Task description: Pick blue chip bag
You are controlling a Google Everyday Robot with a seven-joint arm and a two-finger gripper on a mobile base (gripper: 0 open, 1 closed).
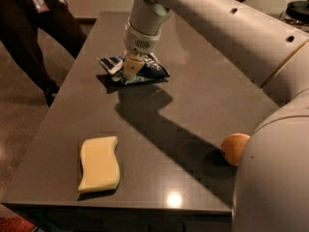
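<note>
The gripper (131, 70) hangs from the pale arm (217, 21) over the far left part of the dark grey counter (193, 100), pointing down at a slant. It is right on top of the blue chip bag (153, 70), its tip down at the bag's crumpled surface and roughly over the bag's middle, a little toward the left half. Whether the gripper is clenched on the foil or released cannot be told from this view, but its fingers are touching the bag

The blue chip bag lies flat on the counter, dark blue with white patches, its long side running left to right. Part of it shows to the left of the gripper and a larger part to the right

A pale yellow wavy sponge (99, 163) lies near the front left corner, well apart from the bag. A round orange fruit (234, 149) sits near the right edge, partly hidden behind the robot's body. The arm's shadow falls across the counter between the bag and the fruit. A person in dark clothes (34, 30) stands on the floor off the far left side
</note>
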